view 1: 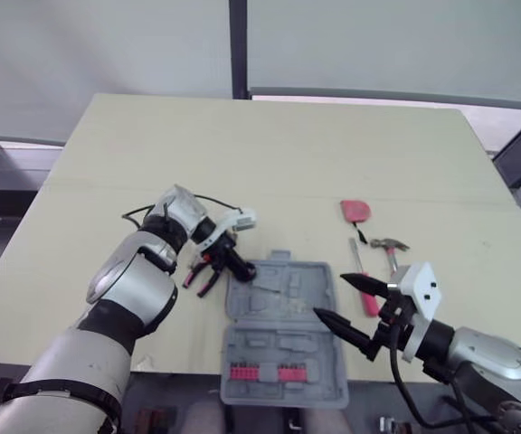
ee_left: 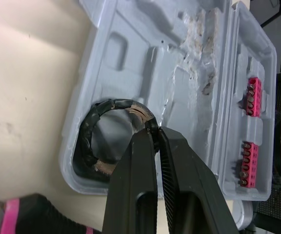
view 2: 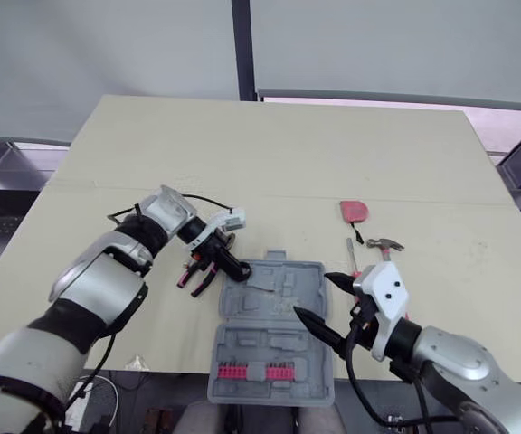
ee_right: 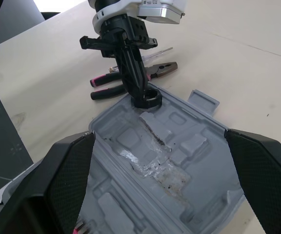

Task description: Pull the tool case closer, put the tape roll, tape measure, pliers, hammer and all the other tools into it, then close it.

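Centre-left, pliers (ee_right: 156,71) lie on the surface beside the left gripper (view 1: 239,267), its jaws clamped on the tape roll (ee_left: 88,134) in the upper-left corner of the open tool case (view 1: 279,312). Lower right, the right gripper (view 1: 340,297) hangs with jaws apart.

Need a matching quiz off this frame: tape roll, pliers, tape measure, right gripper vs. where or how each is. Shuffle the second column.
1. tape roll
2. pliers
3. tape measure
4. right gripper

A. open, by the tool case right edge
B. on the table, left of the case
C. in the case's corner pocket, pinched by the left gripper
D. on the table, beyond the hammer

Pairs: 1-C, 2-B, 3-D, 4-A
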{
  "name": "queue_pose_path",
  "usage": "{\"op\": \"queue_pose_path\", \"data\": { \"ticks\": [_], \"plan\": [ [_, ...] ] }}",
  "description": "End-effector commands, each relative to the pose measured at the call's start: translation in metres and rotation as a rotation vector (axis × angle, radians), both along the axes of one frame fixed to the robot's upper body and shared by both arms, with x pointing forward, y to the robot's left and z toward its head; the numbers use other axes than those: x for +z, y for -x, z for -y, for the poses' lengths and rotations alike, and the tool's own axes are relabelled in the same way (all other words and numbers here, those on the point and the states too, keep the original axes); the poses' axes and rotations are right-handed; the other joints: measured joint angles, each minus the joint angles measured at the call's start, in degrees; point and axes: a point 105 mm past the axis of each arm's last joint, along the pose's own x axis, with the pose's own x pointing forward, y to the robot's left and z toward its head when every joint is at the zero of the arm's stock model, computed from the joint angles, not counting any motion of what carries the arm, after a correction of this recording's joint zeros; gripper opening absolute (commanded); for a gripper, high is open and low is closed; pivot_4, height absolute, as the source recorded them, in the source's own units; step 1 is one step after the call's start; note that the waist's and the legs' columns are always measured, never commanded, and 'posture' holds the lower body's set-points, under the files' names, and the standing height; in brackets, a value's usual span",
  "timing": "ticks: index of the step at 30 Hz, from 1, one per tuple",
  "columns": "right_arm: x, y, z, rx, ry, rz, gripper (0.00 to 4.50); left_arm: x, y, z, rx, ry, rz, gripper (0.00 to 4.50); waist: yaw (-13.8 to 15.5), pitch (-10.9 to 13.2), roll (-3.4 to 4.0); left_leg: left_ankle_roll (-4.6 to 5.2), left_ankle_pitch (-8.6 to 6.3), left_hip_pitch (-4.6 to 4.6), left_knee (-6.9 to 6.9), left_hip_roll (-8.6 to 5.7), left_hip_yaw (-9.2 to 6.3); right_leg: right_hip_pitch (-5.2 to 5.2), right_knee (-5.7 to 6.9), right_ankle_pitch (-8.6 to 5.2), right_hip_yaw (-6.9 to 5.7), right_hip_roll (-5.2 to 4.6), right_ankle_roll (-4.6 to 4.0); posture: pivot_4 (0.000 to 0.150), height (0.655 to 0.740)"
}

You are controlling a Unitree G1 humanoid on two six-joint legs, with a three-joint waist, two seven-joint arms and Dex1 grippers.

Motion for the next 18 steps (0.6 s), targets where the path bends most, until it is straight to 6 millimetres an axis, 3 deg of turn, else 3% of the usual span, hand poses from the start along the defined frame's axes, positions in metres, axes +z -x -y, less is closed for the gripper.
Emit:
{"op": "queue_pose_path", "data": {
  "ticks": [1, 4, 7, 11, 14, 16, 18],
  "plan": [
    [0.008, 0.0, 0.0, -0.004, 0.004, 0.043, 4.5, 0.006, -0.002, -0.003, -0.048, 0.009, 0.048, 0.04, 0.21, 0.0, 0.0, 0.0, 0.0, 0.0, 0.01, -0.01, 0.01, 0.0, 0.0, 0.0, -0.01, 0.0, 0.0, 0.15, 0.74],
    [0.009, -0.001, 0.001, -0.001, 0.004, 0.043, 4.5, 0.015, 0.002, -0.017, -0.098, -0.003, 0.04, 1.05, 0.27, 0.0, 0.0, 0.0, 0.0, 0.0, 0.01, -0.02, 0.02, 0.0, 0.0, 0.0, -0.03, 0.02, 0.0, 0.15, 0.74],
    [0.008, -0.001, 0.002, 0.001, 0.009, 0.039, 4.5, 0.022, -0.005, -0.031, -0.08, -0.028, 0.128, 2.44, 0.27, 0.0, 0.0, 0.0, 0.0, 0.0, 0.01, 0.02, 0.0, -0.02, 0.01, 0.0, 0.02, -0.03, 0.0, 0.15, 0.74],
    [0.008, -0.002, 0.003, 0.007, 0.013, 0.037, 4.5, 0.043, -0.02, -0.032, 0.013, 0.083, 0.274, 2.44, 0.64, 0.0, 0.0, 0.02, -0.01, -0.01, 0.07, -0.05, -0.06, 0.0, 0.03, 0.0, -0.02, -0.13, 0.0, 0.15, 0.74],
    [0.009, -0.003, 0.004, 0.011, 0.014, 0.038, 4.5, 0.057, -0.012, -0.032, -0.069, 0.29, 0.417, 2.44, 0.46, 0.0, 0.01, 0.09, -0.05, -0.09, 0.15, -0.07, -0.16, -0.01, 0.07, 0.0, -0.12, -0.24, 0.01, 0.15, 0.74],
    [0.009, -0.005, 0.003, 0.016, 0.014, 0.039, 4.5, 0.059, -0.005, -0.03, -0.072, 0.448, 0.485, 2.44, 0.13, -0.02, 0.03, 0.09, -0.05, -0.08, 0.14, -0.06, -0.18, -0.01, 0.1, 0.0, -0.14, -0.3, 0.01, 0.15, 0.74],
    [0.009, -0.007, 0.003, 0.022, 0.014, 0.04, 4.5, 0.054, -0.011, -0.029, 0.037, 0.535, 0.562, 2.44, 0.2, -0.02, 0.03, 0.09, -0.05, -0.05, 0.18, -0.05, -0.24, -0.01, 0.14, 0.0, -0.16, -0.31, 0.01, 0.15, 0.74]
  ]
}}
